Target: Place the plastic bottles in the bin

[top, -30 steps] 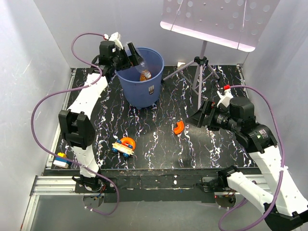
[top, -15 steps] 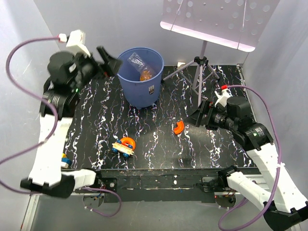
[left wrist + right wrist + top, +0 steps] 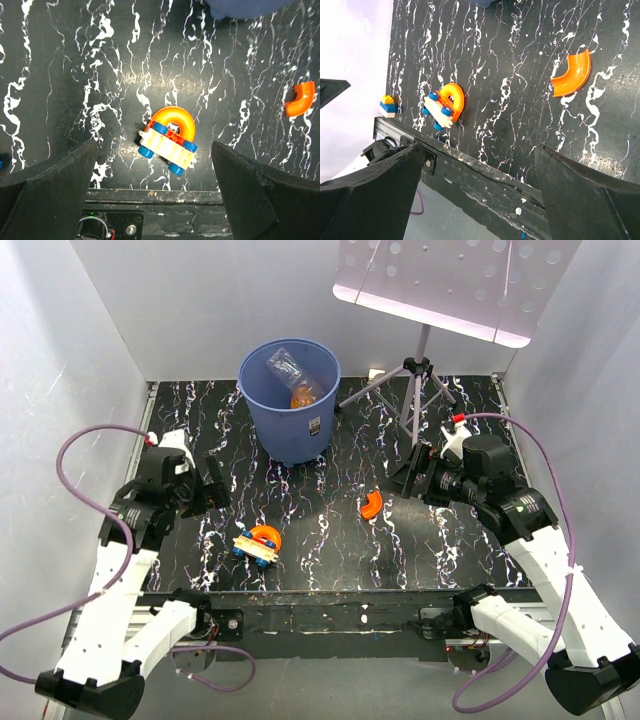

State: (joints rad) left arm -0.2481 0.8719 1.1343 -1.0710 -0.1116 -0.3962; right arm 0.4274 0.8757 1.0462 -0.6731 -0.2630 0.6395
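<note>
The blue bin (image 3: 292,415) stands at the back of the table, left of centre. Inside it lie a clear plastic bottle (image 3: 284,367) and a bottle with orange in it (image 3: 303,395). My left gripper (image 3: 212,483) hangs open and empty over the table's left side, well short of the bin. In the left wrist view only the bin's base (image 3: 250,7) shows at the top edge, and the left gripper (image 3: 155,200) holds nothing. My right gripper (image 3: 405,478) is open and empty over the right side; in its own view the right gripper (image 3: 480,200) frames the table's front edge.
A toy car with an orange arch (image 3: 258,541) lies near the front left, also seen as the toy car (image 3: 168,139). An orange curved piece (image 3: 371,504) lies mid-table. A tripod stand (image 3: 418,375) with a perforated white panel (image 3: 450,280) stands back right. Small stacked blocks (image 3: 387,106) sit at the left edge.
My left arm has swung away from the bin's rim, back and down to the near left of the table, still open. The clear bottle stays in the bin. The right arm barely shifted.
</note>
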